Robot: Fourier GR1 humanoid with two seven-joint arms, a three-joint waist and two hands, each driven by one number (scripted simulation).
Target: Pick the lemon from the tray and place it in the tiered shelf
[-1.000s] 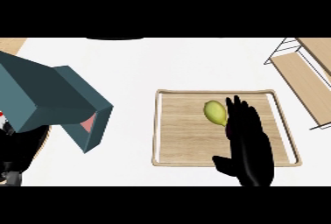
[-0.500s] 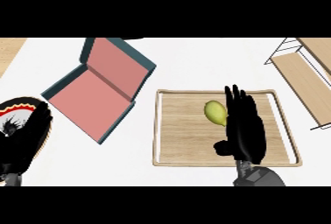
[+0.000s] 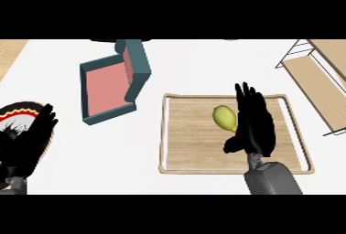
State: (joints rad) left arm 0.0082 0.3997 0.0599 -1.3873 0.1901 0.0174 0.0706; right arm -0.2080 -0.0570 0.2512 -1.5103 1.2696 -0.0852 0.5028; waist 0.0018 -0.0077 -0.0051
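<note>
Lemon [image 3: 225, 117] lies in the tray [image 3: 196, 137], a little above the middle, on the bare wooden floor, so you can reach it from any side. Your right hand [image 3: 253, 123] hangs over the tray just right of the lemon, fingers straight and pointing up the view, thumb stuck out at lower left; it is open and holds nothing. You cannot tell from this steep view whether the hand's edge touches the fruit or only hides part of it. That placement reads as a lineup for a side grasp: palm beside the lemon, ready to curl round it. The shelf [image 3: 317, 82] stands at the right edge, well apart from the tray, so the carry would go right and up. Your left hand [image 3: 27, 141] rests open at the lower left edge, fingers up, over a dark patterned plate [image 3: 17, 114]. A teal box [image 3: 111, 82] with a pink inside sits left of the tray. Against half a second ago, the right hand sits much the same beside the lemon, which has not moved, while the teal box has turned and shifted and the left hand shows higher in the view.
</note>
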